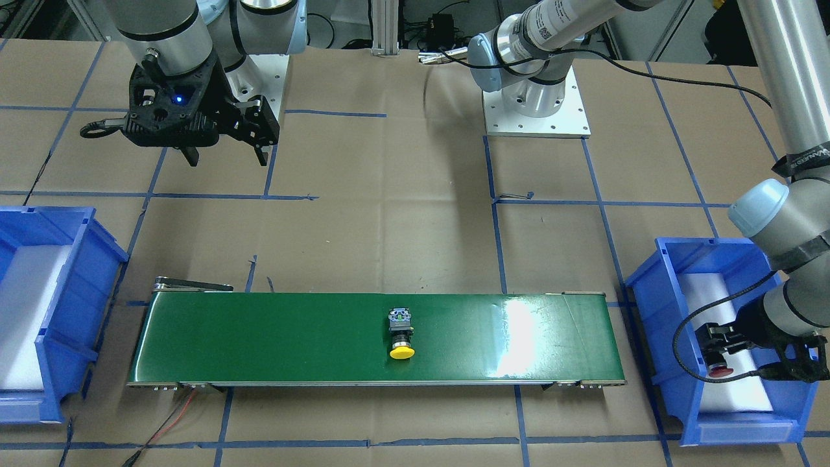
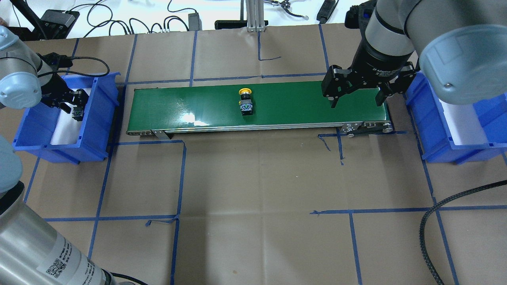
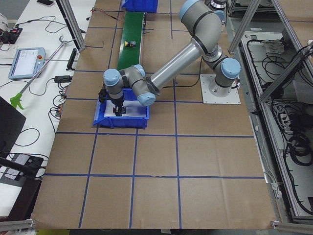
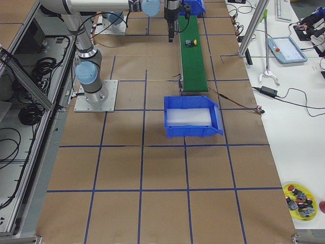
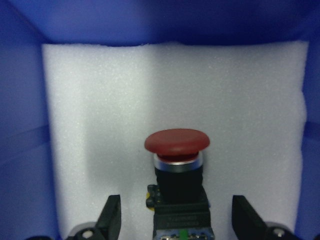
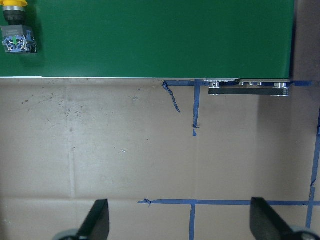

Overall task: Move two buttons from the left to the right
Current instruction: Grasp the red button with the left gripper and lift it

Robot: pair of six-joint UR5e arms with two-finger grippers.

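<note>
Left gripper spread wide down in left bin, red button between fingers, untouched, cap pointing away from wrist; yellow button at middle of belt, well toward robot's left of right gripper, likewise unclenched, empty

Green belt: smooth and glossy, with bright glare patches. Table cover: matt brown paper, lined with blue tape. Left bin: shiny blue plastic, padded with white fine-grained foam. Red button: smooth matt cap, polished metal collar, black plastic body. Left arm's tube: satin grey metal.
</note>
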